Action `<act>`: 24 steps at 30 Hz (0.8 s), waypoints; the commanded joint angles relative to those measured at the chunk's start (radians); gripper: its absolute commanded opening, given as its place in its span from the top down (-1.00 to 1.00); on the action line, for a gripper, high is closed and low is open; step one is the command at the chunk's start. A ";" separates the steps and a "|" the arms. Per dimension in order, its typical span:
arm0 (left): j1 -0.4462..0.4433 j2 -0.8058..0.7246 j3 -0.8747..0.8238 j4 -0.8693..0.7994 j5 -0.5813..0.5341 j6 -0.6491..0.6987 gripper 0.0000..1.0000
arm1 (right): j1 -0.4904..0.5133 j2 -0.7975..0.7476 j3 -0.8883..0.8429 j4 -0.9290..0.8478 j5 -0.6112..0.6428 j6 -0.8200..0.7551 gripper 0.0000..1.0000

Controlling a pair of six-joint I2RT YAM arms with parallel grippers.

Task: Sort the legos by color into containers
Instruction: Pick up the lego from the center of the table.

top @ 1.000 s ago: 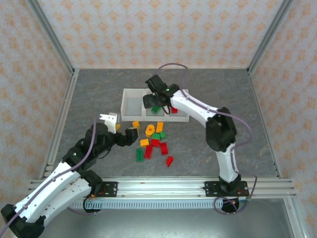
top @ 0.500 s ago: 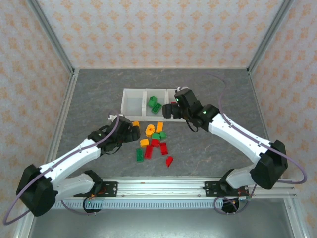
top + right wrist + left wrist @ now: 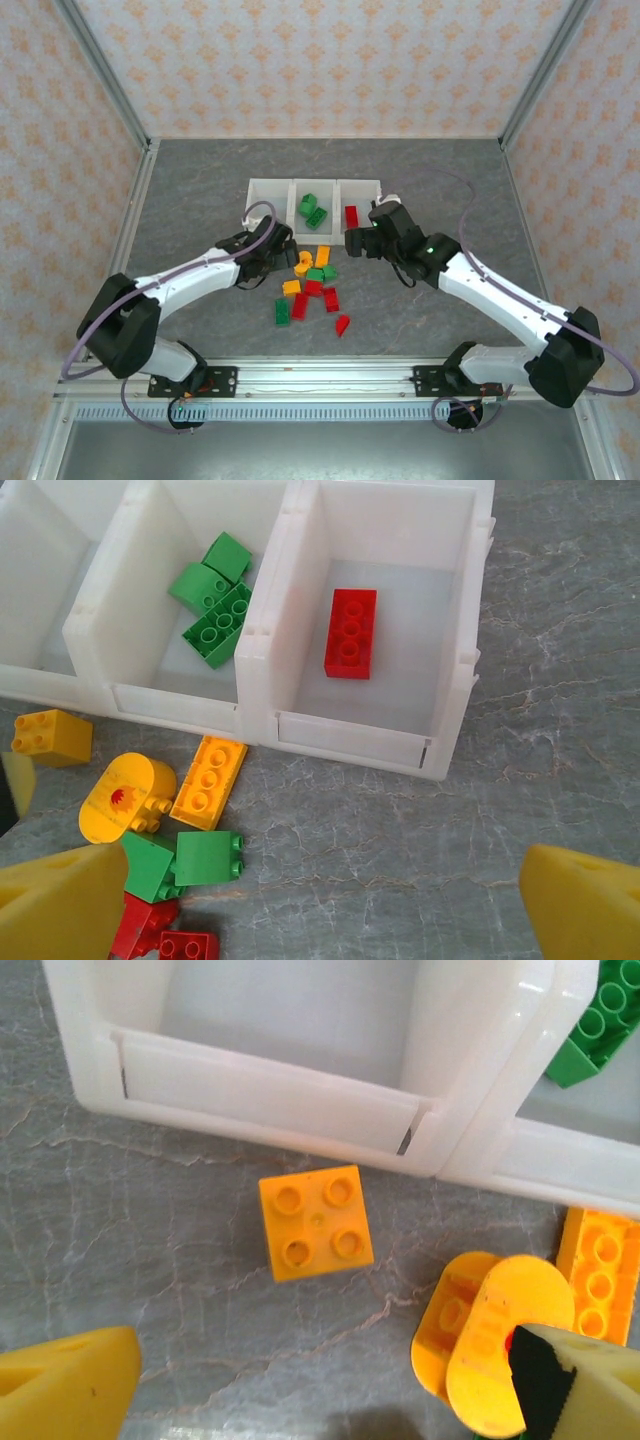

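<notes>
**Left gripper**: jaws spread, nothing between them. A rounded yellow piece lies beside one pad. A square orange-yellow brick sits on the table just ahead of the gap. The containers stand beyond it.

**Right gripper**: jaws spread, empty. Loose legos lie near one finger. Farther on, the bin straight ahead holds one red brick. The adjoining middle bin holds green bricks.
</notes>
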 commanded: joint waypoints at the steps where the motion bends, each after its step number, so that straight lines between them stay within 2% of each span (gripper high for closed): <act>1: -0.008 0.060 0.057 0.006 -0.069 0.013 -0.88 | -0.006 -0.019 -0.022 0.016 0.039 0.001 -0.99; 12: 0.067 0.213 0.092 0.078 -0.019 0.012 -0.57 | -0.006 -0.055 -0.049 0.021 0.029 -0.020 -0.99; 24: 0.100 0.250 0.054 0.161 -0.003 0.009 -0.13 | -0.006 -0.064 -0.059 0.012 0.049 -0.021 -0.99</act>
